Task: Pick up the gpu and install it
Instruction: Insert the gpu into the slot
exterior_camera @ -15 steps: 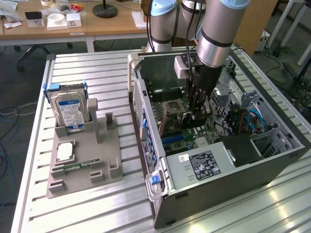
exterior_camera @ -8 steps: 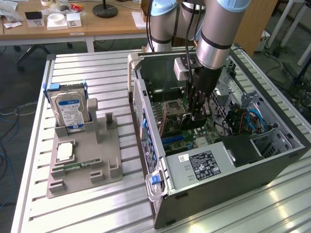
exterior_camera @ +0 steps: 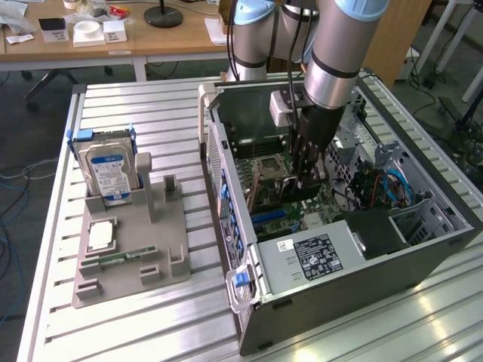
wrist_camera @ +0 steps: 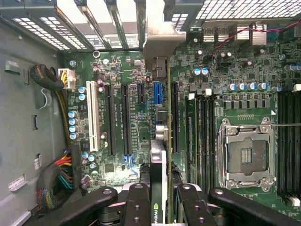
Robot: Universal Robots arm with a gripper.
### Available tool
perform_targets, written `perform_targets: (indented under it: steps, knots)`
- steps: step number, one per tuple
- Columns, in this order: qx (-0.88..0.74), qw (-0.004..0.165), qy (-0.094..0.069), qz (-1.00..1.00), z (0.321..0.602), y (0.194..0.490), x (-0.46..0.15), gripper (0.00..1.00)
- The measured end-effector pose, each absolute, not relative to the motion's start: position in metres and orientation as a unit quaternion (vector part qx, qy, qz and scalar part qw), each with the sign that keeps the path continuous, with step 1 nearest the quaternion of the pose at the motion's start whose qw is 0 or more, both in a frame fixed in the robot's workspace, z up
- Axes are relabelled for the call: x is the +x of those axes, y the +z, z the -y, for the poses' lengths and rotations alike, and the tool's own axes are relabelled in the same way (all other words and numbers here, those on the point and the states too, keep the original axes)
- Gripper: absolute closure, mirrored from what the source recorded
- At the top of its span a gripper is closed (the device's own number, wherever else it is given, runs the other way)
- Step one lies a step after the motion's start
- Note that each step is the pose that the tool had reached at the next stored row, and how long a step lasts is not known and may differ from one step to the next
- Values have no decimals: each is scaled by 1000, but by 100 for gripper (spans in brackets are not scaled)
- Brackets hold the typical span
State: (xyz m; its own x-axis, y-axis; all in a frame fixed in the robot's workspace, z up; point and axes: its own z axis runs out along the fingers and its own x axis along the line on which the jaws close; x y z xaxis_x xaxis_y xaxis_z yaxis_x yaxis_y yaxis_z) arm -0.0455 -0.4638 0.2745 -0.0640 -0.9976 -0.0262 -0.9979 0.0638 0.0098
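The pincer (wrist_camera: 162,195) is clamped on the gpu (wrist_camera: 158,172), which stands edge-on between its jaws with the motherboard (wrist_camera: 117,70) close beneath, a light, stiff but probably fragile card best gripped by its flat faces, clear of the connector edge.

The gpu (wrist_camera: 158,165), edge-on between the fingers (wrist_camera: 138,205) of the gripper (wrist_camera: 162,195), is cut off by the frame edge; its seating cannot be determined.
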Motion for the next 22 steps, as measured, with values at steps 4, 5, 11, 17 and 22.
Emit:
perform_targets:
  steps: [4,5,11,17,22]
  knots:
    - [-684,6,13,-729,464,274,-46,73]
    - [-684,6,13,-729,464,274,-46,73]
    - [-684,6,13,-729,464,272,-46,73]
    - [-684,6,13,-729,464,270,-46,73]
    - [-684,6,13,-729,464,268,-46,73]
